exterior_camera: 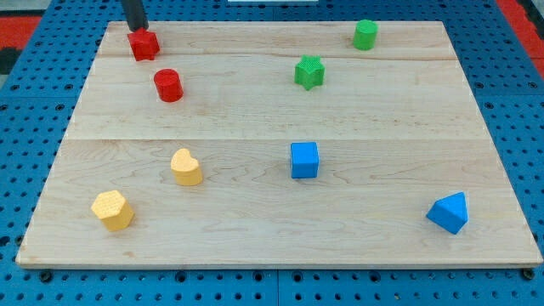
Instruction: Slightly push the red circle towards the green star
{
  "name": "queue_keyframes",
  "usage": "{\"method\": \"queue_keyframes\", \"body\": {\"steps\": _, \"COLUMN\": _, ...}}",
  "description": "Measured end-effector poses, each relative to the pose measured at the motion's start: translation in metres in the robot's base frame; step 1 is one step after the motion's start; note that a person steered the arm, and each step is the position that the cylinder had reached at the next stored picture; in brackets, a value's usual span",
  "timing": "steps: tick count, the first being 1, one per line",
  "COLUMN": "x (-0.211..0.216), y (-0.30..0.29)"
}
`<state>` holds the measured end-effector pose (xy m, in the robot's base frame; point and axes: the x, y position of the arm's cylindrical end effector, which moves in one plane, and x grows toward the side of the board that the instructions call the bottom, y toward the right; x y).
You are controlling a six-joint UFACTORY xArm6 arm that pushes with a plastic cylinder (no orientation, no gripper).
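Observation:
The red circle (168, 85) is a short red cylinder at the board's upper left. The green star (309, 72) lies to its right, near the top centre. My tip (138, 29) shows as a dark rod at the top left edge, touching or just above a second red block (144, 44) of unclear shape. The tip is up and left of the red circle, with that second red block between them.
A green cylinder (365, 35) sits at the top right. A blue cube (304, 160) is at centre, a blue triangle (449, 212) at lower right. A yellow heart (186, 167) and a yellow block (113, 210) lie at lower left. The wooden board (255, 238) rests on blue pegboard.

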<state>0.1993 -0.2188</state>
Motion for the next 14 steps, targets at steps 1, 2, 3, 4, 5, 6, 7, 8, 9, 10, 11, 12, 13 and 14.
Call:
{"method": "queue_keyframes", "body": {"steps": 1, "x": -0.002, "y": 0.075}}
{"method": "queue_keyframes", "body": {"steps": 2, "x": -0.002, "y": 0.139}}
{"method": "queue_keyframes", "body": {"steps": 3, "x": -0.004, "y": 0.165}}
{"method": "queue_keyframes", "body": {"steps": 4, "x": -0.005, "y": 0.165}}
{"method": "queue_keyframes", "body": {"steps": 5, "x": -0.007, "y": 0.165}}
{"method": "queue_keyframes", "body": {"steps": 6, "x": -0.006, "y": 0.165}}
{"method": "queue_keyframes", "body": {"steps": 7, "x": -0.007, "y": 0.165}}
{"method": "queue_keyframes", "body": {"steps": 8, "x": -0.007, "y": 0.165}}
{"method": "queue_keyframes", "body": {"steps": 9, "x": -0.006, "y": 0.165}}
{"method": "queue_keyframes", "body": {"steps": 10, "x": -0.007, "y": 0.165}}
{"method": "queue_keyframes", "body": {"steps": 11, "x": -0.006, "y": 0.165}}
{"method": "queue_keyframes", "body": {"steps": 12, "x": 0.004, "y": 0.146}}
{"method": "queue_keyframes", "body": {"steps": 13, "x": 0.03, "y": 0.112}}
{"method": "queue_keyframes", "body": {"steps": 14, "x": 0.062, "y": 0.115}}
